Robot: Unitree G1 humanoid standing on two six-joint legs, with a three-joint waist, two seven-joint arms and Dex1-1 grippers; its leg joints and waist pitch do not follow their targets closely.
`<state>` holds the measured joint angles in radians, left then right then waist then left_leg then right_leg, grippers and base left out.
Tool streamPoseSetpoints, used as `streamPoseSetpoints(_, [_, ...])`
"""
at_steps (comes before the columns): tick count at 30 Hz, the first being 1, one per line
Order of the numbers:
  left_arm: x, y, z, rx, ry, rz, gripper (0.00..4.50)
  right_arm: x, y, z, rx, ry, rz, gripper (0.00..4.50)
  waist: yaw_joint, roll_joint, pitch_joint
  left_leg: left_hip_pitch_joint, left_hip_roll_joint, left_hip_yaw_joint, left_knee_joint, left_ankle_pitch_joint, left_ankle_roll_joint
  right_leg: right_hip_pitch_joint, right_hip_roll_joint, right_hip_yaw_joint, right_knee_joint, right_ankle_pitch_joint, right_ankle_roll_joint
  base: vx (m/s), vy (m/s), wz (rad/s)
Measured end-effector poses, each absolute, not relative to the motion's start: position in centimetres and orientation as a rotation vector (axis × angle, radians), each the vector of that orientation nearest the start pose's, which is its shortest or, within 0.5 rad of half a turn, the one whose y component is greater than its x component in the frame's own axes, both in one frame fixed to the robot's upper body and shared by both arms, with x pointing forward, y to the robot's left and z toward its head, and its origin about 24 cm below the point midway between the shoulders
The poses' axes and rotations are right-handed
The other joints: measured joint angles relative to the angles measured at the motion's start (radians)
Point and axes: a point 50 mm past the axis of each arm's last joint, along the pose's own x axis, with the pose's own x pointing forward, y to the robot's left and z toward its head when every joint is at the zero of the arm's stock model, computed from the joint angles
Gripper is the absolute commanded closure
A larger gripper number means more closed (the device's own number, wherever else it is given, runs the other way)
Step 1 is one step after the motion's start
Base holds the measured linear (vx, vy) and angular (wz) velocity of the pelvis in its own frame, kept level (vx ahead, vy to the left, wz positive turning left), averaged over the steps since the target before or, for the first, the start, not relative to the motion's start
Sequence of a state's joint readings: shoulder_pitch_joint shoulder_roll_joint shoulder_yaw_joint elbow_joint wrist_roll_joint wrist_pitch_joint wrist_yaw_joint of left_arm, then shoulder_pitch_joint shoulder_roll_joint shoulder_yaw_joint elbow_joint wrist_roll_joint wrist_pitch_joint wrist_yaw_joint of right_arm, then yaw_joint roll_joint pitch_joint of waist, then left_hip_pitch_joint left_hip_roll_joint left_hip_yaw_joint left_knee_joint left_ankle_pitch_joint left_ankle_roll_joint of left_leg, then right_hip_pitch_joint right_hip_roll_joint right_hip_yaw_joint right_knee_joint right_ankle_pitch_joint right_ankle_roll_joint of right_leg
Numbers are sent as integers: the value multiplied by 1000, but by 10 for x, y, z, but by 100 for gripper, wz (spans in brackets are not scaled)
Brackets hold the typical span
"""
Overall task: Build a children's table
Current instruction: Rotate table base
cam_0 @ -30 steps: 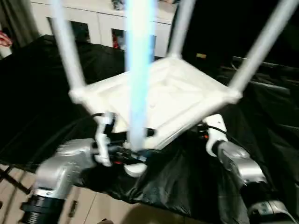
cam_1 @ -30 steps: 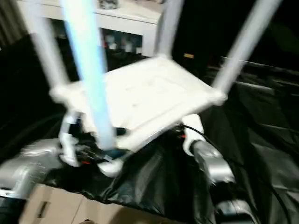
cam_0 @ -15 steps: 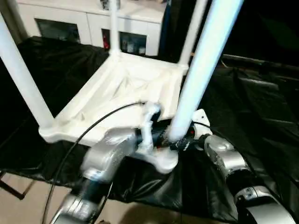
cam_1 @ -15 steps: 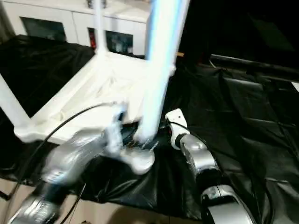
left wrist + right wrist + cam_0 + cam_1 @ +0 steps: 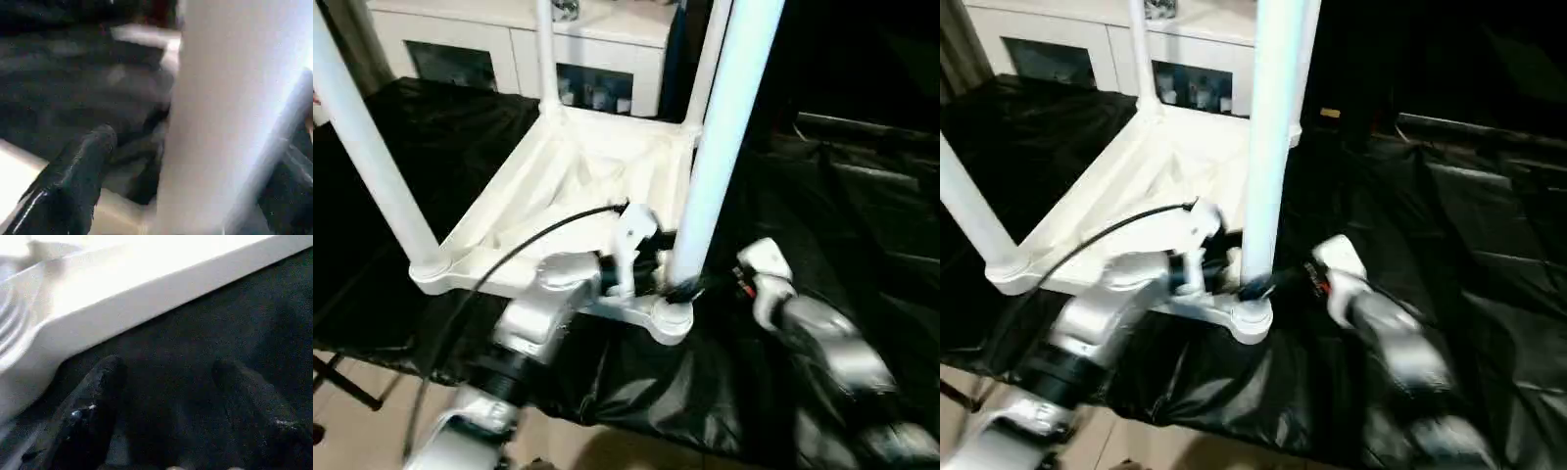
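An all-white plastic children's table (image 5: 578,186) lies upside down on a black-draped tabletop (image 5: 862,206), 4 legs upright. The left gripper (image 5: 658,279), jaws wide, straddles the nearest leg (image 5: 715,157); the right gripper (image 5: 720,286), jaws apart and empty, waits just beside.

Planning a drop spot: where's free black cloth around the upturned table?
Free: black cloth right of the upturned table, and the cloth left of it, toward the cabinet. Crowded: the table's near corner, where the left hand and right hand flank the near leg.
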<state>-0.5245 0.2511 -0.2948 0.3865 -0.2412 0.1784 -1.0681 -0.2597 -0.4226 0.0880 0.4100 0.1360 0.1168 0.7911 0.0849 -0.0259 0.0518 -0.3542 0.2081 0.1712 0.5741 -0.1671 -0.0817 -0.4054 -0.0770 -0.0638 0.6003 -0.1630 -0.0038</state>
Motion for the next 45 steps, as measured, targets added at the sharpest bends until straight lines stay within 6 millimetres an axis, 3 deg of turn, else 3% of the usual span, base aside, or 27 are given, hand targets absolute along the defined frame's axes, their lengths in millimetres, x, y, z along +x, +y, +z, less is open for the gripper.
streamPoseSetpoints(3, [301,96,61,161,271,-1398,41,269,-202,27,-209,390,857,127,6,1,1,0,0,0,1,0,0,0,0,0,-1,0,0,0,0,0])
streamPoseSetpoints(8, [304,104,53,283,340,-1460,82,256,-205,40,-221,409,970,127,13,2,1,-1,-1,-1,1,0,0,2,0,0,-5,0,0,0,0,0])
streamPoseSetpoints(9, [307,107,54,312,347,-1458,94,253,-207,42,-222,421,991,100,14,2,1,-1,0,0,1,0,0,2,0,1,-5,0,0,0,0,0])
streamPoseSetpoints(13, [323,118,59,407,378,-1445,123,241,-210,51,-214,467,1063,68,22,6,0,0,0,-1,1,0,0,3,-1,0,-6,0,1,0,0,0])
streamPoseSetpoints(23, [327,120,56,433,450,-1520,194,236,-211,53,-200,502,1078,1,32,15,1,0,0,0,0,0,0,3,-1,0,-5,0,-1,0,0,0])
streamPoseSetpoints(32, [331,122,53,461,490,-1549,265,233,-210,55,-199,517,1085,0,35,20,-1,0,0,0,0,0,0,3,-1,0,-5,0,0,0,0,0])
streamPoseSetpoints(38, [333,123,53,456,506,-1556,303,233,-211,54,-192,532,1081,0,45,20,-1,0,-1,0,0,0,0,3,-1,0,-5,0,0,0,0,0])
streamPoseSetpoints(45, [333,123,51,426,516,-1562,381,233,-211,55,-192,535,1085,0,58,20,-1,0,-1,0,0,0,0,3,-2,0,-5,0,-1,0,0,0])
